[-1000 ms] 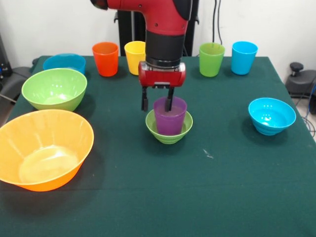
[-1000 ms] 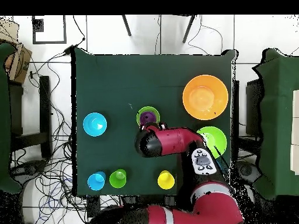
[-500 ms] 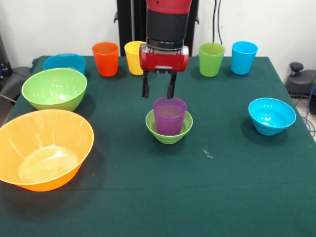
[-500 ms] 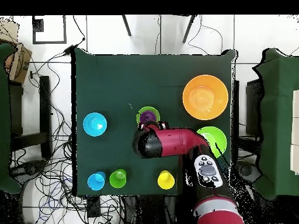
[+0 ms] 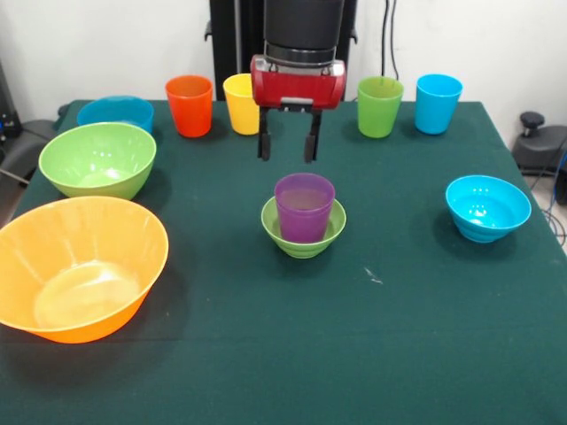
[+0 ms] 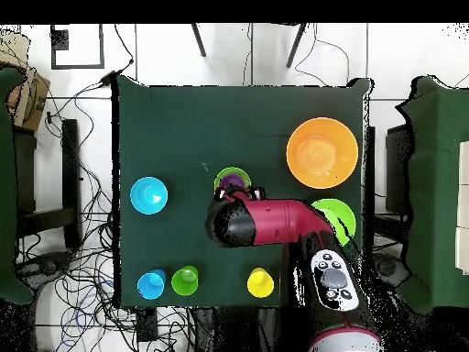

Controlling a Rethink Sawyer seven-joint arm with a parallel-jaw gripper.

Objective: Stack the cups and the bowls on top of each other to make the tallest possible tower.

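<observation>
Gripper (image 5: 288, 146): released, fingers spread and holding nothing, hanging above the purple cup.
Purple cup (image 5: 304, 207): upright inside the small green bowl (image 5: 304, 239), mid-table.
Small blue bowl (image 5: 487, 207): well apart, alone.
Other cups: orange (image 5: 190, 105), yellow (image 5: 242, 102), green (image 5: 379, 106) and light blue (image 5: 438, 103) along the far edge.

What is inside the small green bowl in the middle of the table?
A purple cup stands upright in the small green bowl, mouth up. The cup covers the bowl's bottom. The open gripper hangs above, apart.
</observation>
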